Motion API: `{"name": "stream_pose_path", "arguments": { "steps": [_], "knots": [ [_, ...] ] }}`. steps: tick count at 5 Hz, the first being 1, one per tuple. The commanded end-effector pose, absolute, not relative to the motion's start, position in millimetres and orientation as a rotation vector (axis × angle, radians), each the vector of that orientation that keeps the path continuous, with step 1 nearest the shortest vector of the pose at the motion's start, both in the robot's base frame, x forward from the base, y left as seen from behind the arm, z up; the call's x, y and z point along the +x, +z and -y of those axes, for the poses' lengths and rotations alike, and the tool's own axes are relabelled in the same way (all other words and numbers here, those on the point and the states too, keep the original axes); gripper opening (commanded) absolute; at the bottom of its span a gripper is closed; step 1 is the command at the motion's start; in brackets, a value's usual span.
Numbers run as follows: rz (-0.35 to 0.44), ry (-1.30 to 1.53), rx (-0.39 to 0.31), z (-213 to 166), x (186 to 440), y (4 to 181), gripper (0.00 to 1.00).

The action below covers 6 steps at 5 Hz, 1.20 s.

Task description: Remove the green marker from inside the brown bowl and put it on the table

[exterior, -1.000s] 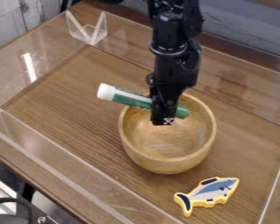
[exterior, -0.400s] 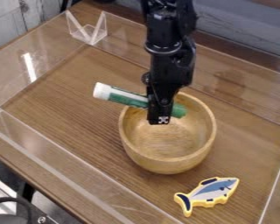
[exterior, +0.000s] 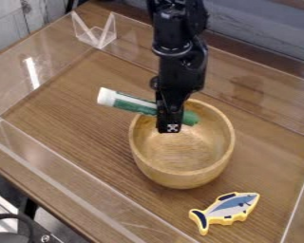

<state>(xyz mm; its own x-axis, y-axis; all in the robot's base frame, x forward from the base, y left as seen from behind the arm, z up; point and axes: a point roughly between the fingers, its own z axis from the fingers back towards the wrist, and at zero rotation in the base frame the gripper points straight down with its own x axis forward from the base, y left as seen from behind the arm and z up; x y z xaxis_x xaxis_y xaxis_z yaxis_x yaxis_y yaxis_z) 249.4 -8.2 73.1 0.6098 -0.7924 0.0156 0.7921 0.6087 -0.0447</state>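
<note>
The brown bowl (exterior: pixel 181 150) sits on the table (exterior: pixel 79 104) right of centre. The green marker (exterior: pixel 132 102) lies nearly level above the bowl's far-left rim, its white end (exterior: pixel 106 95) sticking out to the left. My gripper (exterior: pixel 171 117) points straight down over the bowl and is shut on the marker's green body near its right end, part of which its black fingers cover. The marker's right end pokes out just past the fingers.
A small blue and yellow toy fish (exterior: pixel 226 210) lies on the table in front of the bowl, to the right. Clear acrylic walls (exterior: pixel 66 180) run along the table's edges, with a clear triangular piece (exterior: pixel 95 28) at the back left.
The gripper and the marker have shifted slightly left and up, so the marker's white end reaches further out past the bowl's rim. The bowl and fish have not moved.
</note>
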Motion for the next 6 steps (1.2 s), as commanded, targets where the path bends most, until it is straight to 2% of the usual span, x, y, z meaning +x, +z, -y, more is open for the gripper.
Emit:
{"name": "stream_pose_path", "arguments": {
  "steps": [1, 6],
  "knots": [
    [0.056, -0.907, -0.025, 4.3, 253.6, 87.8, 0.00],
    [0.072, -0.911, -0.029, -7.0, 249.8, 96.5, 0.00]
  ]
}}
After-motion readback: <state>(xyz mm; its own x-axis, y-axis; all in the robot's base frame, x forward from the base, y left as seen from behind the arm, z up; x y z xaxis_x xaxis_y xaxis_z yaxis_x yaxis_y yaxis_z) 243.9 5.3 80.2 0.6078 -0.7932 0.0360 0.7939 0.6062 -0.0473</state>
